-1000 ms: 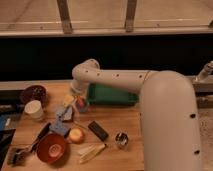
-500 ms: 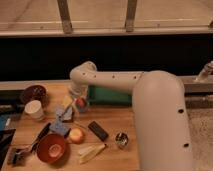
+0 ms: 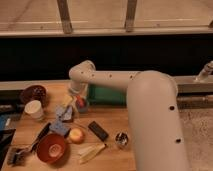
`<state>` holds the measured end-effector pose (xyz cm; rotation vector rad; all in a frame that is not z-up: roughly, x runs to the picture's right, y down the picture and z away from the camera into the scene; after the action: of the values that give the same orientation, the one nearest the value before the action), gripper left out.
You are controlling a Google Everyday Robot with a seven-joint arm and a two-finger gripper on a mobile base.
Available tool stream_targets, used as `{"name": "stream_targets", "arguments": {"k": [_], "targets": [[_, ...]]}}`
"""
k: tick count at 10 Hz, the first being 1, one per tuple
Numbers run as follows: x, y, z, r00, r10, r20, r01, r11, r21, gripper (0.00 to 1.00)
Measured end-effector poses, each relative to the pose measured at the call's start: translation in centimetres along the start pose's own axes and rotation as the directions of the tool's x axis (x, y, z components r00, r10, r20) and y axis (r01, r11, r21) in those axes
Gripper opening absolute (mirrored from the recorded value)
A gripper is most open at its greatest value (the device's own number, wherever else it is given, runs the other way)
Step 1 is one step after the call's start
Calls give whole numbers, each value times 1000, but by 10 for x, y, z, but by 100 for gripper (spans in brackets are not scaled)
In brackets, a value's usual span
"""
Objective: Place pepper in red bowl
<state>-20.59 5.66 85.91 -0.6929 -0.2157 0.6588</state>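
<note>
maroon bowl [image 3: 33, 93]: back left on the table [image 3: 114, 119], speckled inside.
white cup [image 3: 34, 109]: just in front of the maroon bowl.
red bowl [image 3: 51, 148]: front left, upright.
yellow-orange ball [image 3: 76, 135]: just right of the red bowl.
gripper [image 3: 76, 104]: behind the ball, low over the table; whether it is spread or pinching, I cannot tell.
pepper [image 3: 80, 102]: red-orange, at the gripper's tip, apart from the red bowl.
black block [image 3: 98, 130]: right of the ball.
green bin [image 3: 107, 95]: behind, under the arm.

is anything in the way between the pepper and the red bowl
Yes: blue items lie between the pepper, at the gripper, and the red bowl. They look low, so a lifted carry should likely clear them.
</note>
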Motion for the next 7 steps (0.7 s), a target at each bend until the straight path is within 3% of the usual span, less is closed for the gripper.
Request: {"name": "stream_targets", "arguments": {"k": [7], "targets": [[1, -5, 13, 1000, 21, -11, -21, 1000, 2, 10]]}}
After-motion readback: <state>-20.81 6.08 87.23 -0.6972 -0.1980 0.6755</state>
